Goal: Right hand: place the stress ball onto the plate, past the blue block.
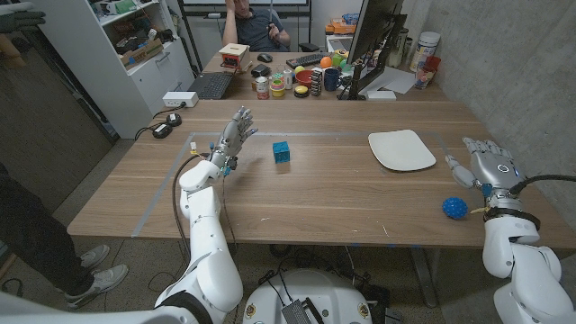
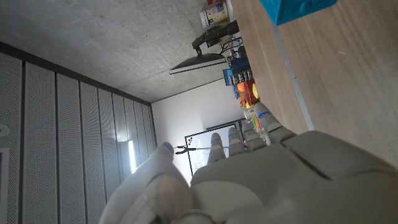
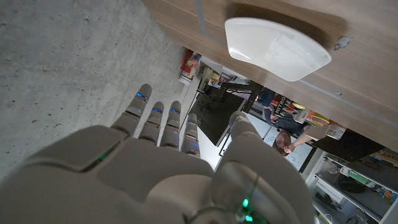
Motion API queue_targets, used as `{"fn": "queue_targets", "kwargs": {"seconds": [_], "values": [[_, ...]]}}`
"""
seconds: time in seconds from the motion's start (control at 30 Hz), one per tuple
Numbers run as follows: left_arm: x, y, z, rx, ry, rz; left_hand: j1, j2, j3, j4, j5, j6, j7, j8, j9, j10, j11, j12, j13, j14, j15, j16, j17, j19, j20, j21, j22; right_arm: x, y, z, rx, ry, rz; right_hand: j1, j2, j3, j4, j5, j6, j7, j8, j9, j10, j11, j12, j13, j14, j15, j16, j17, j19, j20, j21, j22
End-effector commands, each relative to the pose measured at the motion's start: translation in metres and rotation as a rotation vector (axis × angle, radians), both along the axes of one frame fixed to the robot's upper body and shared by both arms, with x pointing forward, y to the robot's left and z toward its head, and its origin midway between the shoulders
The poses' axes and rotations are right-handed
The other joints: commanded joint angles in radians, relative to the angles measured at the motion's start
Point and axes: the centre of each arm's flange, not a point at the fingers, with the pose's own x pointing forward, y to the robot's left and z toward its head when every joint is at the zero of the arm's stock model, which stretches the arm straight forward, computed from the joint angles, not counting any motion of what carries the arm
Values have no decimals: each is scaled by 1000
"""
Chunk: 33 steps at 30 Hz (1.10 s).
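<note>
Right now my right hand (image 1: pixel 490 165) hovers at the right end of the bench (image 1: pixel 315 193), fingers (image 3: pixel 163 118) spread and holding nothing. I see the stress ball (image 1: pixel 454 208) lying on the wood just near of that hand. Farther left sits the white plate (image 1: pixel 401 149), and the blue block (image 1: pixel 282 151) beyond it. My left hand (image 1: pixel 232 138) is raised, fingers apart, empty.

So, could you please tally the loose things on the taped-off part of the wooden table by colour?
Blue: 2, the blue block and the stress ball.
White: 1, the plate.
Total: 3. Neither hand holds any of them.
</note>
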Motion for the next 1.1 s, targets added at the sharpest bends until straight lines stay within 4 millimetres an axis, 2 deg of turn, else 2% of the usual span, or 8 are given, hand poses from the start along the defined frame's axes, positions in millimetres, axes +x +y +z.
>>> {"fn": "queue_targets", "kwargs": {"seconds": [0.03,0.13,0.17,0.27,0.33,0.53,0.77,1.1], "values": [[2,-7,2,8,1,-7,10,2,-3,-4,7,-5,-4,6,6,-2,-11,7,5,-9,-2,7,3,1,7,-2,3,-7,-7,-9,30,65,-45,-25,-51,-40,0,0,-71,-5,-14,4,-54,-3,-17,2,-3,10,2,6,16,48,-2,0],[2,-8,2,10,-1,-9,10,2,-3,-4,7,-5,-4,6,6,-2,-11,7,5,-9,-2,6,3,1,7,-2,3,-5,-9,-11,41,74,-43,-39,-76,-62,-4,4,-129,-11,-15,4,-92,-6,-25,3,-4,13,4,6,72,69,5,-2],[2,-8,2,12,-1,-7,10,2,-3,-4,7,-5,-4,6,6,-3,-11,7,5,-9,-2,7,3,1,7,-2,3,-5,-10,-11,47,76,-40,-42,-81,-69,-6,7,-145,-13,-11,5,-100,-5,-23,4,5,10,6,6,115,65,14,-2],[1,-7,2,9,1,-4,10,2,-3,-4,7,-5,-4,6,6,-2,-11,7,5,-8,-2,7,3,1,7,-2,3,-3,-13,-13,66,107,-39,-43,-85,-77,-9,9,-167,-17,-7,5,-122,-3,-26,3,39,13,15,5,183,67,29,-2],[1,-7,2,10,2,-4,10,2,-3,-4,7,-5,-4,7,6,-3,-11,7,5,-8,-3,7,3,1,8,-2,3,-1,-15,-14,80,129,-35,-47,-89,-82,-10,9,-172,-17,-6,5,-131,4,-27,3,44,19,14,4,199,71,32,-2],[1,-7,2,10,1,0,10,2,-4,-4,7,-6,-4,6,6,-2,-10,7,5,-9,-2,7,3,1,8,-3,3,4,-17,-18,102,183,-46,-45,-105,-96,-19,13,-153,-48,7,4,-195,26,-40,1,13,53,-2,1,213,80,16,-6],[1,-10,2,15,-1,-8,10,2,-5,-4,7,-5,-4,7,6,-3,-11,7,5,-9,-3,7,3,2,9,-3,3,9,-19,-22,108,228,-56,-40,-114,-102,-25,16,-136,-38,13,4,-220,32,-41,0,-9,57,-9,0,217,80,7,-7],[2,-14,4,19,-1,-12,10,2,-5,-4,7,-6,-4,7,6,-4,-11,7,5,-9,-1,7,3,3,9,-3,3,18,-22,-29,120,298,-69,-30,-125,-108,-34,21,-115,-40,18,4,-229,30,-36,0,-36,56,-13,-1,219,81,-5,-8]]}}
